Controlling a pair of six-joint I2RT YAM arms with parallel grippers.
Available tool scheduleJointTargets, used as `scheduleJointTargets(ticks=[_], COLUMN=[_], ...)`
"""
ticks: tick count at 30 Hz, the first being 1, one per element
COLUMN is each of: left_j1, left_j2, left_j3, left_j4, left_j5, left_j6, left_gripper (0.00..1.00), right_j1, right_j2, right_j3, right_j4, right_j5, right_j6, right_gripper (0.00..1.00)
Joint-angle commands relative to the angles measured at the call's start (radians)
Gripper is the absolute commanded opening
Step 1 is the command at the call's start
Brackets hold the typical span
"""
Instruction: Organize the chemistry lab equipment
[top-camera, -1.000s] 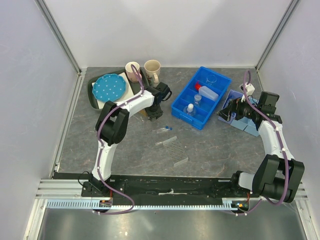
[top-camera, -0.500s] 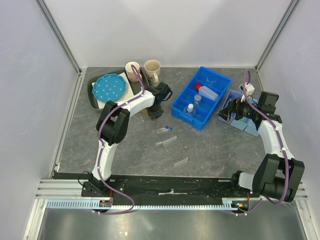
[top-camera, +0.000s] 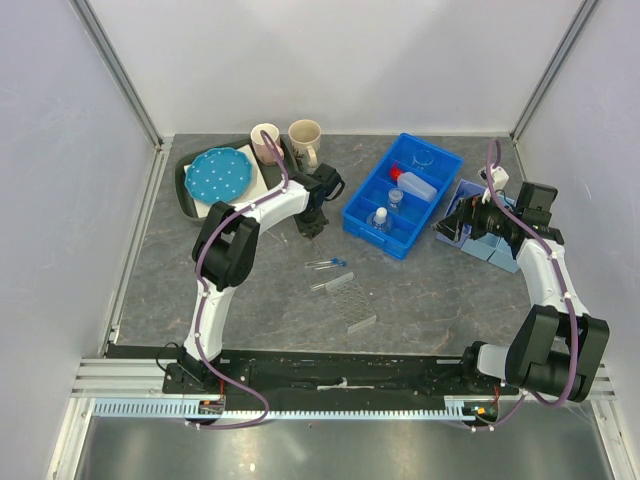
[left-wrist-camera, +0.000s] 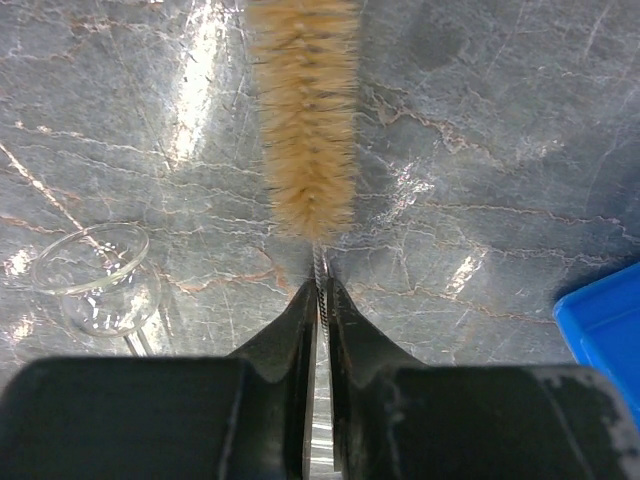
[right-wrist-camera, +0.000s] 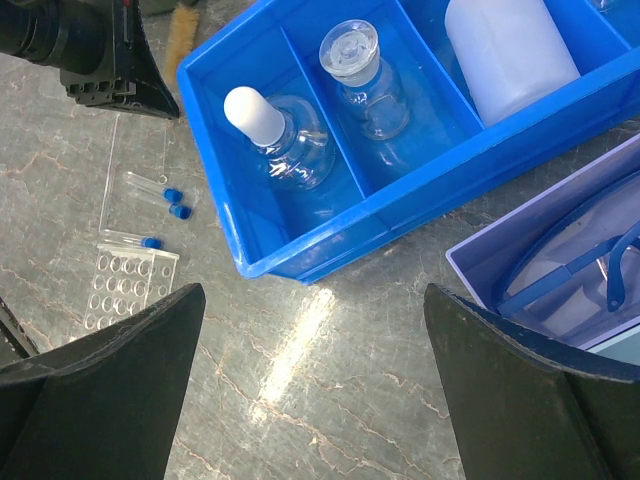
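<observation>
Top camera looks down; close wrist cameras share the blue bin.

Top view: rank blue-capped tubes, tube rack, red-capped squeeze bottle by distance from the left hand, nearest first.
From the left hand, gripping the tan bristle brush:
1. Blue-capped tubes, on the table just nearside.
2. Tube rack, farther toward the arm bases.
3. Red-capped squeeze bottle, in the blue bin to the right.

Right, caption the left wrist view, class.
Left gripper pinching the tan bristle brush by its wire stem, small clear funnel alongside.
</observation>
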Motion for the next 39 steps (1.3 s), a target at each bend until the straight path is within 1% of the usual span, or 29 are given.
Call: scheduleJointTargets(ticks=[1,10,16,19,22,23,25,26,27,28,29,30,31,32,33,34,35,37,38,39], left_j1=[0.006,0.007,0.006,0.006,0.006,0.006,0.006,0.006,0.006,0.004,0.006,0.006,0.006,0.006,0.006,0.004,0.004,0.001,-0.005,-0.009], left_j2=[-0.042,-0.093,-0.166,-0.225,-0.298,-0.327,-0.418,-0.451,-0.525,-0.560,-0.596,-0.669,-0.702,-0.740,-0.771,-0.835,-0.863,-0.942,-0.965,-0.987], left_j3=[0.034,0.032,0.028,-0.001,-0.069,-0.127,-0.197,-0.281,-0.326,-0.374,-0.467,-0.513,-0.558,-0.646,-0.691,-0.736,-0.815,-0.889,-0.956,-0.986], left_j4=[0.047,0.073,0.093,0.112,0.167,0.190,0.289,0.329,0.377,0.480,0.547,0.605,0.724,0.782,0.841,0.968,1.019,1.130,1.231,1.273], left_j5=[0.014,0.050,0.096,0.131,0.189,0.230,0.273,0.322,0.353,0.387,0.465,0.500,0.534,0.591,0.614,0.629,0.646,0.651,0.637,0.633], left_j6=[-0.031,0.029,0.075,0.109,0.149,0.160,0.193,0.203,0.219,0.230,0.238,0.241,0.238,0.229,0.207,0.192,0.177,0.138,0.126,0.105], left_gripper=[0.13,0.02,0.02,0.02,0.02,0.02,0.02,0.02,0.02,0.02,0.02,0.02,0.02,0.02,0.02,0.02,0.02,0.02,0.02,0.02], right_j1=[0.006,0.004,0.006,0.004,0.006,0.006,0.004,0.006,0.007,0.010,0.016,0.027,0.035,0.044,0.059,0.067,0.076,0.130,0.160,0.232], right_j2=[0.002,0.008,0.008,0.007,0.005,0.003,-0.004,-0.010,-0.030,-0.039,-0.049,-0.065,-0.073,-0.085,-0.089,-0.090,-0.093,-0.093,-0.093,-0.092], right_j3=[0.042,0.044,0.044,0.041,0.036,0.036,0.030,0.027,0.015,0.010,0.007,0.010,0.016,0.035,0.045,0.058,0.085,0.117,0.133,0.160], right_j4=[0.004,0.001,-0.003,-0.005,-0.010,-0.010,-0.011,-0.013,-0.013,-0.011,-0.011,-0.017,-0.025,-0.039,-0.059,-0.065,-0.075,-0.120,-0.134,-0.155], right_j5=[-0.017,-0.027,-0.036,-0.051,-0.085,-0.102,-0.176,-0.204,-0.223,-0.237,-0.246,-0.250,-0.255,-0.258,-0.263,-0.272,-0.286,-0.313,-0.312,-0.289], right_j6=[-0.023,-0.027,-0.032,-0.038,-0.046,-0.050,-0.062,-0.069,-0.076,-0.079,-0.078,-0.075,-0.073,-0.072,-0.064,-0.049,-0.040,-0.037,-0.035,-0.020], right_gripper=[0.98,0.98,0.98,0.98,0.98,0.98,0.98,0.98,0.98,0.98,0.98,0.98,0.98,0.98,0.98,0.98,0.98,0.98,0.98,0.98])
